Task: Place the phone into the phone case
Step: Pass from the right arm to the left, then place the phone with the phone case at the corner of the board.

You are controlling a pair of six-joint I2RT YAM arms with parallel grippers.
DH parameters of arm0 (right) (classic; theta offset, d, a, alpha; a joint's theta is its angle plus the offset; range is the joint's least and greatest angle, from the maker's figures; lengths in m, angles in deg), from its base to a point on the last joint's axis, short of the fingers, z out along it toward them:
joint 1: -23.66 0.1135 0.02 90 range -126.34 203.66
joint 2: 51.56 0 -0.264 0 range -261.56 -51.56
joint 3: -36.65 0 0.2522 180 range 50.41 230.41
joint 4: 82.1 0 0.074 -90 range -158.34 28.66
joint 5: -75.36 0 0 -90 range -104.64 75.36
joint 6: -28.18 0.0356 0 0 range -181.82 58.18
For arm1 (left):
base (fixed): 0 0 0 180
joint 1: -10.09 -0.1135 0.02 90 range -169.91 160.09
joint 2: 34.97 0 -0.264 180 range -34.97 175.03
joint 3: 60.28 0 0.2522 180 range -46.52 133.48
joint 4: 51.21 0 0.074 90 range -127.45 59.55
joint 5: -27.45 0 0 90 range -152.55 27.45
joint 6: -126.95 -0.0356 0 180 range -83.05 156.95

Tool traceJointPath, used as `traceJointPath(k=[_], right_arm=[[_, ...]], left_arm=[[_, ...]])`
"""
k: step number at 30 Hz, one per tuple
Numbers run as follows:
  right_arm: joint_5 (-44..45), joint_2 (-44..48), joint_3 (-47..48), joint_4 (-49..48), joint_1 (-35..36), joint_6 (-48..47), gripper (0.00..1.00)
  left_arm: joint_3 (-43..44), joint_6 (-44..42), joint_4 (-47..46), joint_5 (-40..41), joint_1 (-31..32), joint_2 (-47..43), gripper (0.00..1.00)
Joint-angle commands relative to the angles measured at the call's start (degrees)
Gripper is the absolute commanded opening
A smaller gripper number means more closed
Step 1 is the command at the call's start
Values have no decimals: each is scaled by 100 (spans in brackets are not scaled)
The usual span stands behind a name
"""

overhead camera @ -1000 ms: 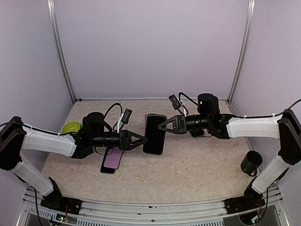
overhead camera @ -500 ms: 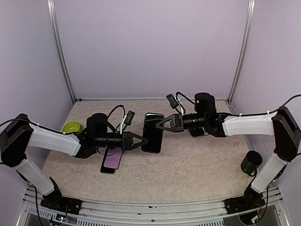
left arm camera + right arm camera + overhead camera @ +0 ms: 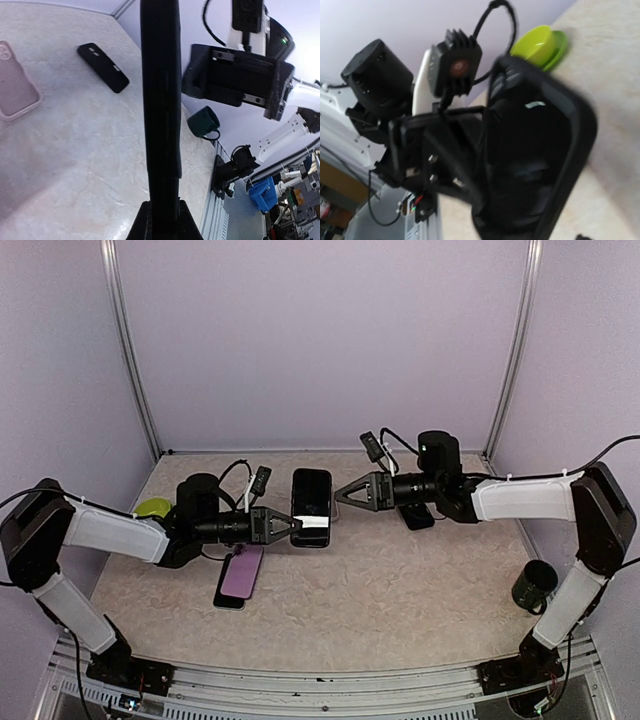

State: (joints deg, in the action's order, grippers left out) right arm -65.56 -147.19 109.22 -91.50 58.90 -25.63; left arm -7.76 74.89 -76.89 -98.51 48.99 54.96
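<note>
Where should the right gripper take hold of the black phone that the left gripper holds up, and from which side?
Probably the free long edge of the black phone, from the robot's right. The left gripper clamps the opposite edge, and the thin slab's flat faces suit a pinch by the right gripper.
</note>
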Motion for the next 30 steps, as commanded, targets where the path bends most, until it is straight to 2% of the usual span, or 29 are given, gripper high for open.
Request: traceJointPath(k=[1, 3, 8, 11, 21, 27, 30], right_arm=[[222, 24, 48, 260, -181, -223, 84], [370, 41, -13, 411, -216, -328, 88], [654, 10, -261, 635, -229, -438, 89], [729, 31, -490, 614, -231, -428, 89], [920, 484, -1087, 696, -229, -436, 89], [982, 832, -1437, 701, -220, -407, 89], [986, 1016, -1583, 667, -213, -355, 89]], left_arm=[[361, 156, 188, 342, -421, 56, 0], [479, 122, 319, 321, -624, 116, 0], [1034, 139, 590, -58, -1231, 586, 0], [1557, 13, 1090, -165, -1491, 1058, 0], [4145, -821, 3084, -383, -2033, 2754, 0], [5580, -1169, 4103, -389, -2189, 3749, 0], [6070, -1199, 4325, -428, -2277, 4232, 0]])
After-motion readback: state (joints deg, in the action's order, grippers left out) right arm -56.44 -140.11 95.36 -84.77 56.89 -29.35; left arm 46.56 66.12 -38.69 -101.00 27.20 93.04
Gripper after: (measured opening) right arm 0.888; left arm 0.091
